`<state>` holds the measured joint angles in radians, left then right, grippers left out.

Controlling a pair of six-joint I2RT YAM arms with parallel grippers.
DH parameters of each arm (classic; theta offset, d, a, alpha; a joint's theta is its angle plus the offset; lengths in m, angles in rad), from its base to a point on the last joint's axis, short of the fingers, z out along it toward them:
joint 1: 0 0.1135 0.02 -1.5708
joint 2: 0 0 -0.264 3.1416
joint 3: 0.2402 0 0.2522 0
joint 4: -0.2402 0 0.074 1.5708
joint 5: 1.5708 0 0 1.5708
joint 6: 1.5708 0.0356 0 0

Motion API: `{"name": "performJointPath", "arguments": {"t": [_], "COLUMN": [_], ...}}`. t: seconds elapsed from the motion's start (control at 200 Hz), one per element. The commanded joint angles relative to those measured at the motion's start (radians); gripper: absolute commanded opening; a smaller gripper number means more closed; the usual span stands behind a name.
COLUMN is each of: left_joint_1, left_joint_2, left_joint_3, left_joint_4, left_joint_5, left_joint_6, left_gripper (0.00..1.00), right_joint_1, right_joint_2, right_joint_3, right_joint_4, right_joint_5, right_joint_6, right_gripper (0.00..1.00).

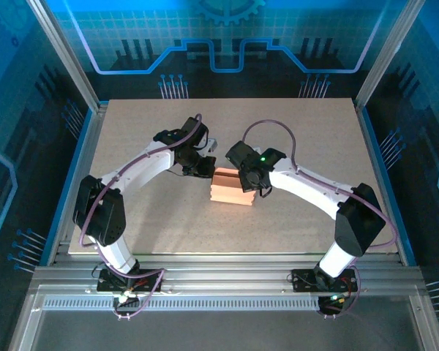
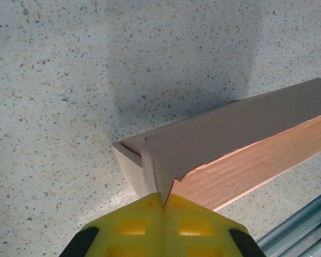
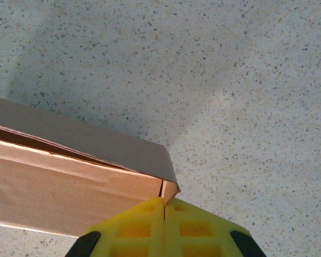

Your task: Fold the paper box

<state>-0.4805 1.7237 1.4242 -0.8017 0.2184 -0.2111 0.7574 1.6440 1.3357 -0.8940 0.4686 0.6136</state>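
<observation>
So we had the paper box [image 1: 230,188] sitting right betw. both grippers, one at each end of it. Salmon-orange thin cardboard, matte, shaped as a long low rectangular box w/ crisp creases.

From the left wrist cam, the left gripper [image 2: 164,201] had its yellow fingers [image 2: 128,225] pressed flat together, no gap at the seam, tips right up against the near end of the box. Just ahead of those tips a top flap [image 2: 166,160] hung over the end w/ a jagged, notched edge. The long side face running off to their right looked slightly rippled, brighter orange where the light hit it. Left of the tips a paler end wall [image 2: 129,166] peeked out. We couldn't tell if any cardboard was actually pinched in there.

Right side, same deal: the right gripper [image 3: 164,202] had its fingers together, waffle-pattern yellow plastic, tips touching the box's corner. The box stretched off to their left w/ a dark slit under the top panel. Tbh same doubt re pinching.

The table [image 1: 314,131] was a speckled, grainy pale slab.
</observation>
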Motion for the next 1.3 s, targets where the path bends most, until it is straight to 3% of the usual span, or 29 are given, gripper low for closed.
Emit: {"name": "performJointPath", "arguments": {"t": [0.0,0.911,1.296], "left_joint_1": [-0.002,-0.004,0.000], "left_joint_2": [0.014,0.004,0.001], "left_joint_3": [0.026,-0.001,-0.002], "left_joint_4": [-0.016,0.004,0.034], "left_joint_5": [0.049,0.046,0.092], "left_joint_6": [0.008,0.007,-0.066], "left_gripper": [0.00,0.00,0.00], "right_joint_1": [-0.006,-0.032,-0.010], "right_joint_2": [0.008,-0.040,-0.023], "right_joint_3": [0.019,0.003,-0.027], "right_joint_4": [-0.021,-0.027,0.003], "right_joint_5": [-0.060,-0.088,-0.051], "right_joint_6": [0.008,0.090,0.075], "right_gripper": [0.00,0.00,0.00]}}
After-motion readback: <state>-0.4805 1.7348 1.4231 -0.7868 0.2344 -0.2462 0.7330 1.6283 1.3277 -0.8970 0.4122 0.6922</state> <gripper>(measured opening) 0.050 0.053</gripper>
